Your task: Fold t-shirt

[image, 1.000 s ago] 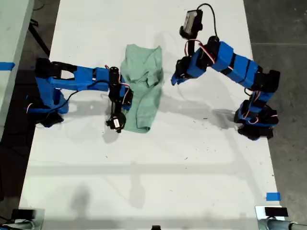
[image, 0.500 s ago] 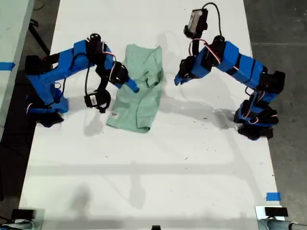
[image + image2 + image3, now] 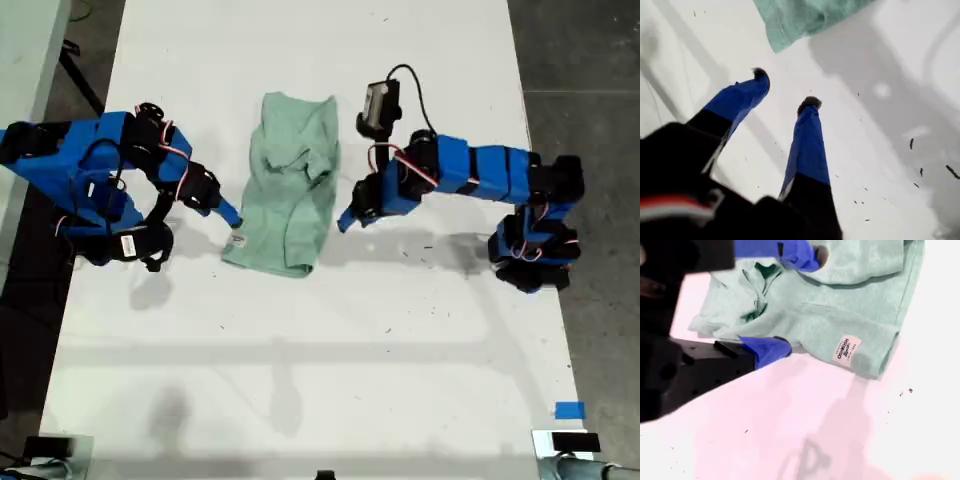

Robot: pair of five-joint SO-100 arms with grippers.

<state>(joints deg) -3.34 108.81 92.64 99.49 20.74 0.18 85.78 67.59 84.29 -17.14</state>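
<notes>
A pale mint-green t-shirt [image 3: 290, 190] lies partly folded into a long, rumpled strip near the middle of the white bench [image 3: 300, 350], with its round neck at the far end from the exterior camera.

My second gripper [image 3: 228, 212] hangs at the t-shirt's edge on the exterior view's left, close to the hem corner with the sewn label [image 3: 846, 347]. Its fingers [image 3: 767, 347] are spread wide across that edge and grip nothing.

My first gripper [image 3: 345, 222] hovers over bare bench just beside the t-shirt on the exterior view's right. Its fingers [image 3: 810, 102] are parted and empty, short of the nearest cloth corner.

The cotton looks light, limp and quick to bunch, so it will likely sag and drag unless lifted evenly. The best holds appear to be the two hem corners, or the doubled edges where the layers are pinched together, rather than the loose creased middle.
</notes>
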